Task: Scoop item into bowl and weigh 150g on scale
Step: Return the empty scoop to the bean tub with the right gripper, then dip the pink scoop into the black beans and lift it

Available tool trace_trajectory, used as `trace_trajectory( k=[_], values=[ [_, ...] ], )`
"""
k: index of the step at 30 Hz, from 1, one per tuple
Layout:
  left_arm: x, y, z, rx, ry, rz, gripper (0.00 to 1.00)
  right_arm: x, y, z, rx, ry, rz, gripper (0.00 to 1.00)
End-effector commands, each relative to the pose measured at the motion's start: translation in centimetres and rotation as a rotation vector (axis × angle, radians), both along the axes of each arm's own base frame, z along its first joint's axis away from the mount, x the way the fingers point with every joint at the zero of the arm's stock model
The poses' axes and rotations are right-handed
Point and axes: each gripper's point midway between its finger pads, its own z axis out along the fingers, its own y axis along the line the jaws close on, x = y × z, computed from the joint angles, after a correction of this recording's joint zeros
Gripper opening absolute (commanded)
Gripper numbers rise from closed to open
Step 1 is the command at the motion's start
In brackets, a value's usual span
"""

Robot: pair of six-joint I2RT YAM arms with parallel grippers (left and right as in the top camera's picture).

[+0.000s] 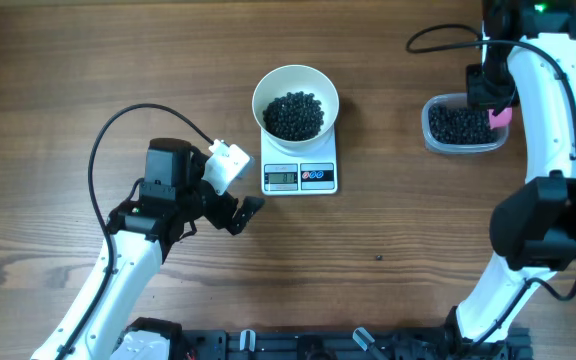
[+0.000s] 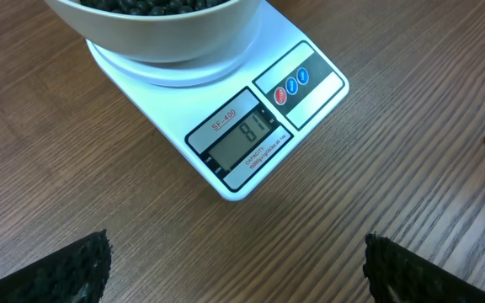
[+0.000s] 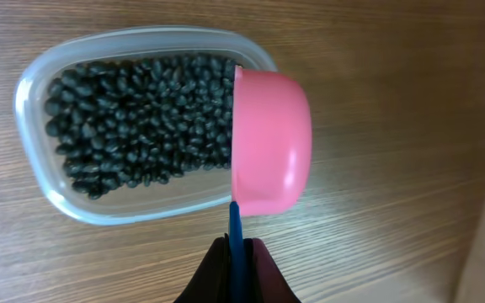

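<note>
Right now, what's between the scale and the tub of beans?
Nothing: the overhead view shows only bare table between the scale and the tub.

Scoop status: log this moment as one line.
right gripper shut on scoop at tub | left gripper open, facing scale | bowl on scale, holds beans

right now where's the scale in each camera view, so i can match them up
Overhead: the scale sits just above centre, under the white bowl, display toward the bottom edge.
Left wrist: the scale is upper middle, turned diagonally, with the bowl cut off at the top.
Right wrist: not in it; only the pink scoop and clear tub show.
Shared landmark: the white bowl on the scale, in the overhead and left wrist views.
</note>
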Motion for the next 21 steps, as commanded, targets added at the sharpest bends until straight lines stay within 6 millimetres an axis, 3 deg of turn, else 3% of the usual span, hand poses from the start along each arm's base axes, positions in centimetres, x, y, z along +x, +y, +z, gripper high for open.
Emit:
trace_trajectory(
  k=[1,4,12,21],
  values=[
    [-0.3,-0.1,-0.2,-0.013,0.014,-0.003,1.0,0.4,-0.8,-2.3,-0.049,0.056,-0.022,0.04],
    [-0.3,-0.1,-0.2,-0.013,0.014,-0.003,1.0,0.5,-0.1,-4.2,-0.005,0.098,-0.016,0.04],
    [-0.3,-0.1,-0.2,-0.013,0.014,-0.003,1.0,-0.6,2.5,-7.1,0.148,0.179,0.019,0.04],
    [-0.3,-0.1,-0.2,-0.013,0.014,-0.003,1.0,-0.9,5.9,-7.2,0.385,0.193,0.076,0.04]
  ],
)
